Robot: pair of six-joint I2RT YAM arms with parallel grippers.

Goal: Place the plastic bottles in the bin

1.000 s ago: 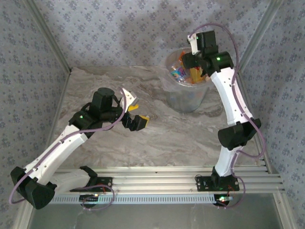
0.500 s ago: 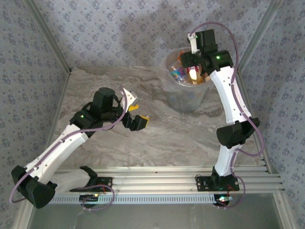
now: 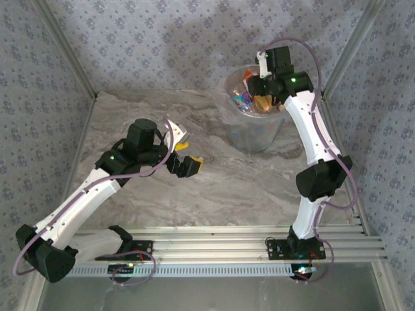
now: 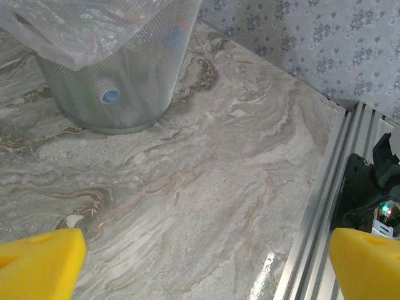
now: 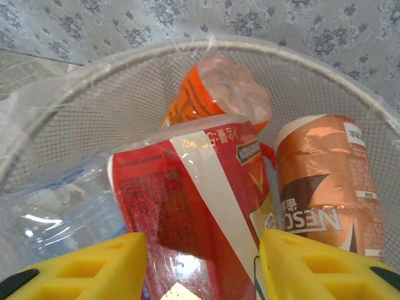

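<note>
On the left, the left gripper (image 3: 185, 153) is hovering over the marble-patterned table (image 3: 142, 116), well apart from the bin (image 3: 253, 135). Its jaws are standing wide and released, with nothing between them. In the left wrist view its yellow fingers (image 4: 40, 262) are sitting at the two bottom corners, with only bare tabletop showing in the gap. An aluminium rail (image 4: 312, 206) is running along the table's edge on the right of that view. The bin is standing upright at the upper left there, and a blue cap (image 4: 110, 95) is showing through its translucent wall, low down.

Further right, the right gripper (image 3: 263, 101) is hanging just above the bin's open mouth, pointing down into it. The plastic bottles (image 3: 246, 98) are lying inside the bin as a bright jumble.

In the right wrist view, a clear bottle (image 5: 50, 212) is lying at the left, against the wall. A red-labelled bottle (image 5: 187, 200) is lying in the middle, and a crumpled orange-labelled bottle (image 5: 212, 94) is lying behind it. A copper-brown labelled bottle (image 5: 328, 181) is standing at the right.

The right gripper's yellow fingers (image 5: 81, 269) are flanking the lower end of the red-labelled bottle. It is perhaps lying beneath them rather than between them, and I cannot tell whether they are grasping it or standing free.
</note>
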